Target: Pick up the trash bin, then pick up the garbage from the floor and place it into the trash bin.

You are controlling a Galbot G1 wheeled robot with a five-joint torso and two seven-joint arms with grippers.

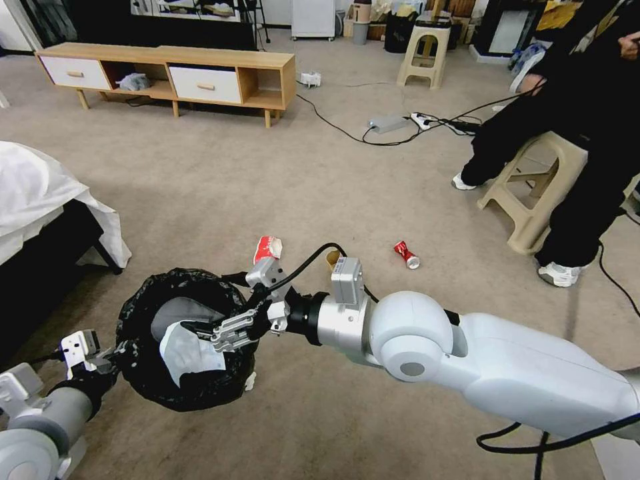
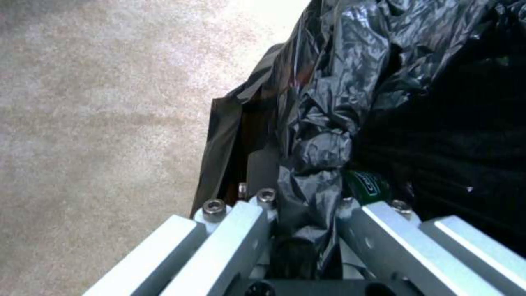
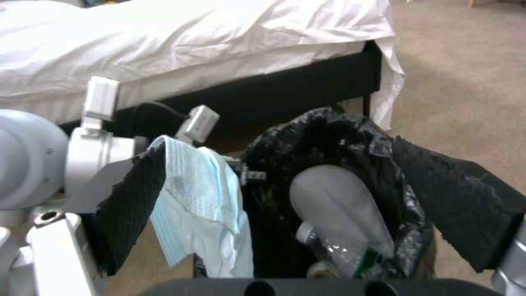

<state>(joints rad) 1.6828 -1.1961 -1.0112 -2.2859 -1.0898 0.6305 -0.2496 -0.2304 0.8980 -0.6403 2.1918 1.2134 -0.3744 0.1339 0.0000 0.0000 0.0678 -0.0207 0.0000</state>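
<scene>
Beige carpet covers the floor. Left end effector [image 2: 304,213] pinches the trash bin [image 1: 181,337] rim beside the bed. Right end effector [image 1: 230,331] is open above it, a mask [image 3: 200,205] clinging to one pad. Shake gently so it falls inside.

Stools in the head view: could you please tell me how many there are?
2. One beige plastic stool stands far off near the back wall. The other stool is at the right, with a person sitting on it. The clutter behind could hide more.

The trash bin [image 1: 180,393] hides the left end effector's [image 1: 110,363] fingertips.
</scene>
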